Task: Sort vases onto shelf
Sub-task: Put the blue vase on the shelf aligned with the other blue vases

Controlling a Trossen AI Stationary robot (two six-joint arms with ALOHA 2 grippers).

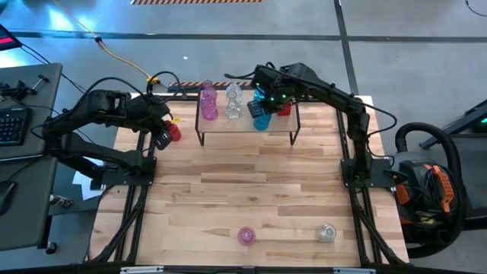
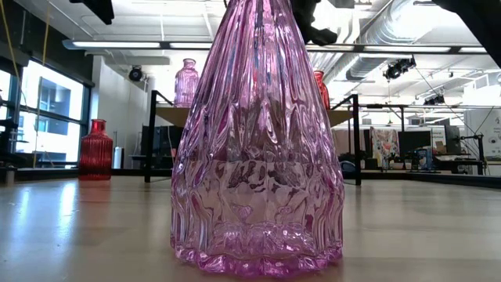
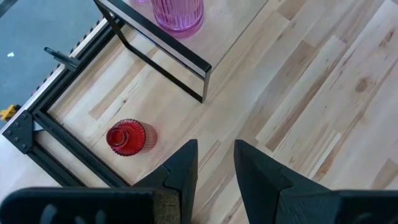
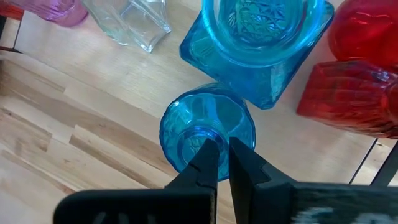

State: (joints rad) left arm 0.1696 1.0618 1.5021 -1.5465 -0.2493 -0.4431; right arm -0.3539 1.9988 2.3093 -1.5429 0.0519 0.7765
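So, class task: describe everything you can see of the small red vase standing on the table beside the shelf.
The red vase is small, ribbed, see-through glass with a round body and narrow neck. It stands upright on the wooden table, just outside the shelf's left legs, near the table's metal edge frame. Nothing touches it. The left gripper hovers close by, fingers slightly apart and empty.

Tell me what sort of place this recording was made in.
Probably a robotics lab or workshop: exposed ducts run under a high ceiling, a keyboard sits on a desk beside the wooden table, and a cable trails across the bare concrete floor.
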